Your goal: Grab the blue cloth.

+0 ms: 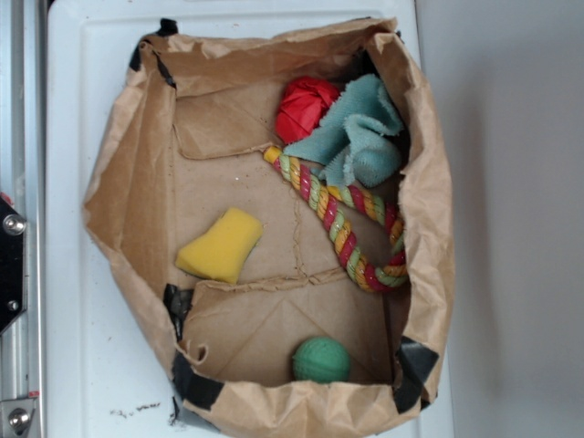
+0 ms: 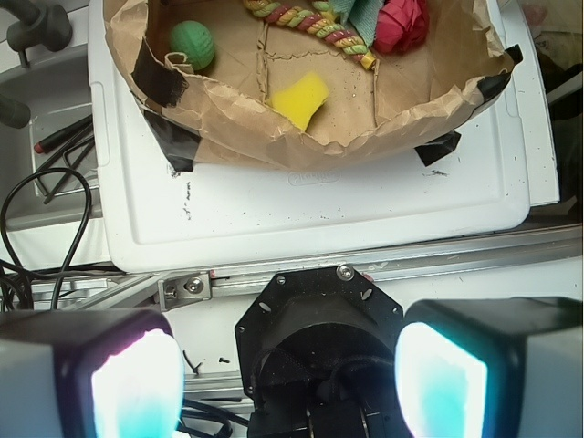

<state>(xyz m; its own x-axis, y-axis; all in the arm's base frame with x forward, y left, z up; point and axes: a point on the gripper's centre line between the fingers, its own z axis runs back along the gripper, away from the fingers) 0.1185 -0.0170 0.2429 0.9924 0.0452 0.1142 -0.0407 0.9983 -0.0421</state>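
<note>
Pincer (image 2: 287, 379): wide apart, holding nothing; both pads lit at bottom of wrist view, parked over the rail, outside the bag.
Worktop (image 2: 319, 214): white board under the bag, bare strip between pincer and bag wall.
Bag (image 1: 128, 196): brown paper, cut low, walls rolled and taped black at corners; open top.
Sponge (image 2: 300, 99): yellow, nearest item inside the near wall, well apart from cloth.
Green ball (image 2: 192, 44): in a corner of its own, across the bag from the cloth.
Rope (image 1: 342, 228): red-yellow-green braid, one end tucked under cloth's edge.
Cloth (image 1: 356, 137): pale teal terry, crumpled in far corner, touching red ball (image 1: 306, 108) and bag wall; mostly cut off at top of wrist view.
Handling: likely light, soft, limp; fuzzy nap should grip well; no breakage risk.
Hold: raised fold near middle of the heap, clear of rope and ball.
Relative to pincer: far side of bag, well apart; needs a reach over the near wall, then down.
</note>
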